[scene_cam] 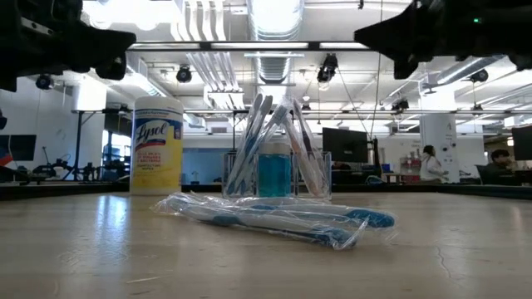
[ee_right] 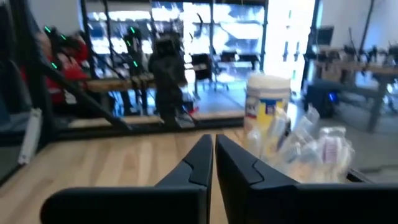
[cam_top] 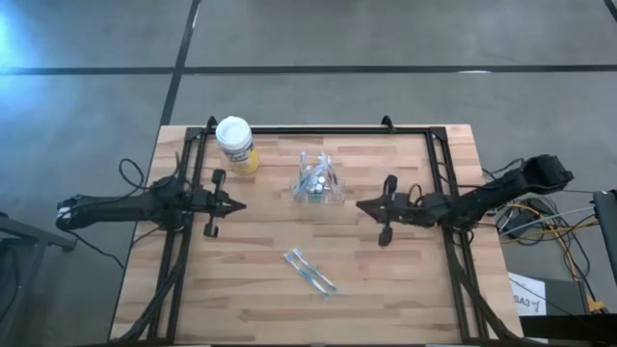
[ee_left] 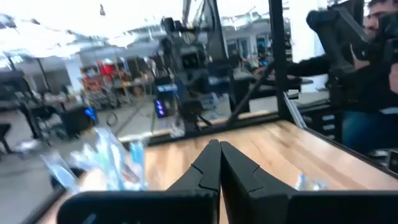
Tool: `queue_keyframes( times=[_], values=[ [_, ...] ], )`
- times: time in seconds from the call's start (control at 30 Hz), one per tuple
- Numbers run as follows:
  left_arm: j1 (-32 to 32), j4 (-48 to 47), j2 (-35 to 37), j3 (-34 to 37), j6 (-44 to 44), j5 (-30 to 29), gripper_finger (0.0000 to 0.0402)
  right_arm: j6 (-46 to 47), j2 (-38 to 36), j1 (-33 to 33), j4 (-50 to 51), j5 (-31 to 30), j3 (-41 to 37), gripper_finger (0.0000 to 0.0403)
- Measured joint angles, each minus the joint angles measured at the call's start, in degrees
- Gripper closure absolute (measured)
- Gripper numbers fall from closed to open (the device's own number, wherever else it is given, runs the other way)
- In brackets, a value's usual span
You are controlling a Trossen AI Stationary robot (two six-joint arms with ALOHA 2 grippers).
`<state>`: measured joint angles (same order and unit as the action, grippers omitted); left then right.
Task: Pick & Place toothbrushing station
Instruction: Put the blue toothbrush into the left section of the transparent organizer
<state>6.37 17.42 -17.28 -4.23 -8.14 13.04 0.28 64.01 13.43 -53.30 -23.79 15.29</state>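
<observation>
From above, the toothbrush holder (cam_top: 318, 181) stands mid-table between the closed, empty left gripper (cam_top: 238, 204) and right gripper (cam_top: 362, 205). At table level, a yellow canister (scene_cam: 157, 145) reads "Lysol"; wrapped toothbrushes (scene_cam: 278, 218) lie in front.

1. "Lysol" stands in blue script on the yellow label of the white-lidded canister (scene_cam: 157, 143), near the table's far edge.
2. A white tag (cam_top: 528, 303) on the floor beyond the table's right edge carries dark characters, roughly "SA3".
</observation>
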Motion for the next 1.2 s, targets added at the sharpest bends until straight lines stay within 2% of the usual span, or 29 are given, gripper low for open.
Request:
queue_keyframes(
  times=[0.2, 0.37, 0.57, 0.73, 0.93, 1.2],
  values=[
    [0.00, -3.92, 3.52, -0.15, -6.03, -0.13, 0.0399, -1.82, -0.22, 0.44, -12.04, 2.76, -5.60, 0.0395],
    [0.00, -6.75, 7.09, -0.15, -5.43, -0.29, 0.0400, -2.11, -0.31, 0.44, -17.55, 2.84, -9.40, 0.0395],
    [-0.04, -16.22, 13.88, -1.27, -3.37, -6.37, 0.0400, -2.68, -1.25, 0.18, -19.94, 2.74, -11.89, 0.0395],
    [-0.04, -20.15, 17.23, -2.19, -3.28, -7.28, 0.0400, -2.27, -5.64, -1.64, -19.50, 2.64, -14.62, 0.0395],
    [0.00, -19.90, 17.10, -2.60, -2.69, -7.16, 0.0400, -1.91, -18.06, -3.36, -4.39, 2.79, -14.82, 0.0395],
    [0.00, -19.96, 17.23, -2.52, -2.34, -7.15, 0.0398, -0.56, -41.58, -3.62, 18.70, 2.84, -14.82, 0.0395]
  ],
)
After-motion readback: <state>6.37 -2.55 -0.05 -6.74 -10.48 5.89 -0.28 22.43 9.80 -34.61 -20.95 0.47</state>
